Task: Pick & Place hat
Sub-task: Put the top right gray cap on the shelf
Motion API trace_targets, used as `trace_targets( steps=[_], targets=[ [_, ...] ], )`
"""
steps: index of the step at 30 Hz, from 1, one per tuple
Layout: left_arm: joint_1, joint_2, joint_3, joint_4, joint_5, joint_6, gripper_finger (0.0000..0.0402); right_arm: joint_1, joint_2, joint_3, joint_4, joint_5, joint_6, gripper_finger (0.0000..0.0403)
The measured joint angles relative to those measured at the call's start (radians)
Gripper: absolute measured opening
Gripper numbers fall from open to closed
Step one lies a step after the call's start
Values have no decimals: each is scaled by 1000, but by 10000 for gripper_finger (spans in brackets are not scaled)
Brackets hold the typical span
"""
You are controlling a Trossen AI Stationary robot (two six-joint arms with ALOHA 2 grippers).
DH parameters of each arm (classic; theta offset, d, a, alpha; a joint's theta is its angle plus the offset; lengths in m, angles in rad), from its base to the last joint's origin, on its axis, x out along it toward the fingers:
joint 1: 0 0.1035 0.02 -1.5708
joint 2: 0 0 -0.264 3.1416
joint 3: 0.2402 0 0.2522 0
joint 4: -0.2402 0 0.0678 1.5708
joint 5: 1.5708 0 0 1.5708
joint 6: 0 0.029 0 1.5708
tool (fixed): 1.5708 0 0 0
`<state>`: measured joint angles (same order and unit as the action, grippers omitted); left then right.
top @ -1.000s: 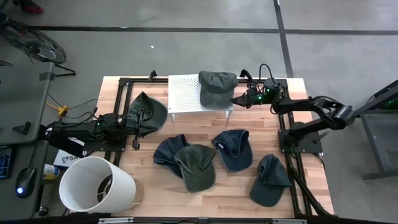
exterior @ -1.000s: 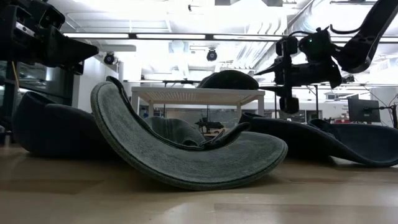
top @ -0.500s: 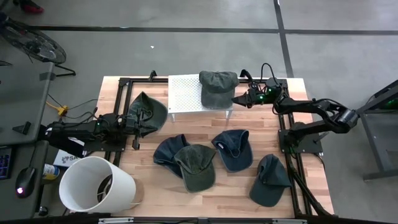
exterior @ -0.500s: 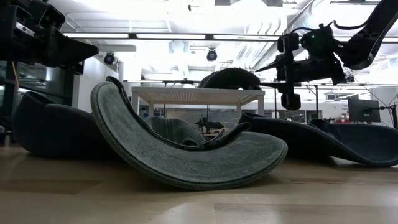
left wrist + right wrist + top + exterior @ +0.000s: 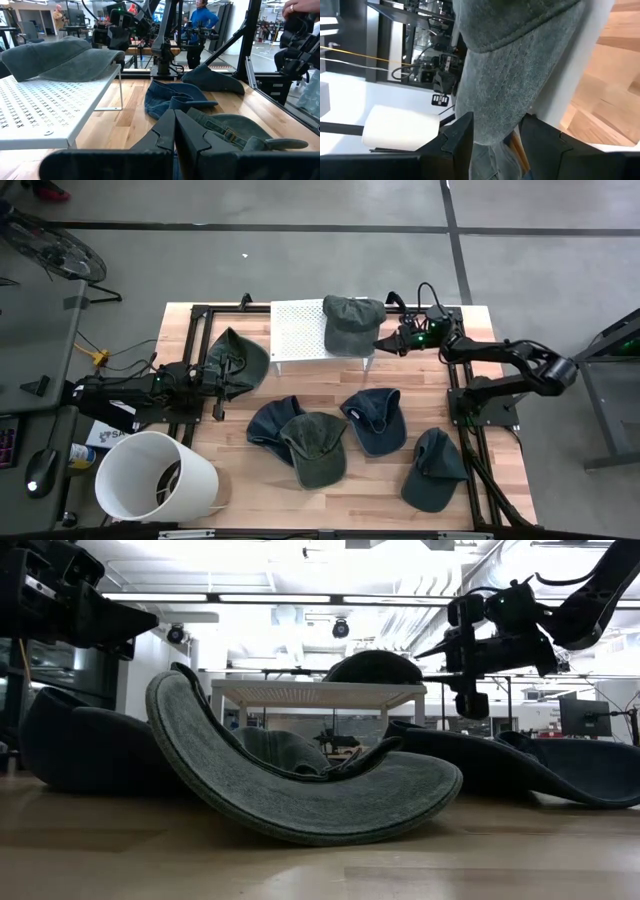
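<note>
The green hat (image 5: 351, 323) lay on the white perforated shelf (image 5: 300, 332) at twelve o'clock on the table (image 5: 380, 480), its brim hanging over the shelf's three-o'clock edge. The right gripper (image 5: 381, 343) hung at that edge, its fingers (image 5: 455, 132) standing apart on either side of the brim, not clamped on it. Over at nine o'clock the left gripper (image 5: 226, 388) sat clenched beside another green cap (image 5: 238, 360), holding nothing that could be made out.

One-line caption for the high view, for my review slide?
Right gripper open at the brim of the cap on the white rack; left gripper shut, waiting.
</note>
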<state>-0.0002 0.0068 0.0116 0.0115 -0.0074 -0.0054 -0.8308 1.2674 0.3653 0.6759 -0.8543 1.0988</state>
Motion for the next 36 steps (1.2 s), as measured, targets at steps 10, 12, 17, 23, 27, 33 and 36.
trace_targets(
  steps=[10, 12, 17, 23, 27, 33, 36],
  targets=[
    [0, 0, 0, 0, 0, 0, 5, -36, -20, 0, -60, 18, -41, 149],
    [0, 0, 0, 0, 0, 0, 5, -40, -20, 0, -70, 38, -57, 149],
    [0, 0, 0, 0, 0, 0, 5, -40, -20, 0, -95, 93, -83, 149],
    [0, 0, 0, 0, 0, 0, 5, -40, -20, 0, -113, 163, -97, 149],
    [0, 0, 0, 0, 0, 0, 5, -39, -20, 0, -120, 208, -98, 149],
    [0, 0, 0, 0, 0, 0, 5, -39, -20, 0, -119, 212, -104, 149],
    [0, 0, 0, 0, 0, 0, 5, -39, -20, 0, -119, 212, -111, 146]
  ],
)
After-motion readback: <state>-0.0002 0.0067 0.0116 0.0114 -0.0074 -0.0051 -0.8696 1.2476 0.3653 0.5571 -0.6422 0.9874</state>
